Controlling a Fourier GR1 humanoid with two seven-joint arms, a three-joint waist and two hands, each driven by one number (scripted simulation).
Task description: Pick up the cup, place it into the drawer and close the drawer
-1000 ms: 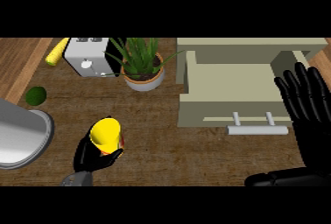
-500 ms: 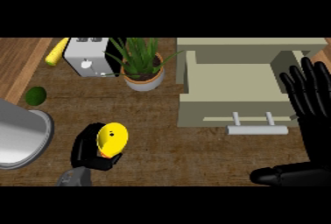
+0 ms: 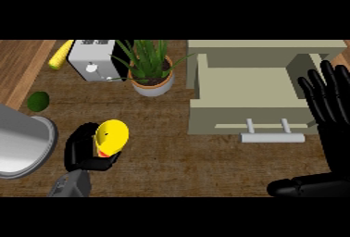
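A yellow cup (image 3: 111, 136) is held at the lower left of the head view, my left hand (image 3: 86, 152) curled round it above the wooden counter. The cup tilts, its yellow end facing up toward me. To the right stands the beige drawer (image 3: 249, 111), pulled open, its pale handle (image 3: 272, 137) at the front. My right hand (image 3: 334, 115) stays open at the right edge, fingers straight and pointing up, beside the drawer's right side.
A potted plant (image 3: 150, 74) and a white toaster (image 3: 92, 64) stand at the back left. A yellow corn cob (image 3: 60, 54) lies by the toaster, a green avocado (image 3: 38, 101) at the left. A large metal bowl (image 3: 17, 141) fills the left edge.
My left hand has lifted the cup slightly up and to the left, tilting it more. The right hand has barely shifted.
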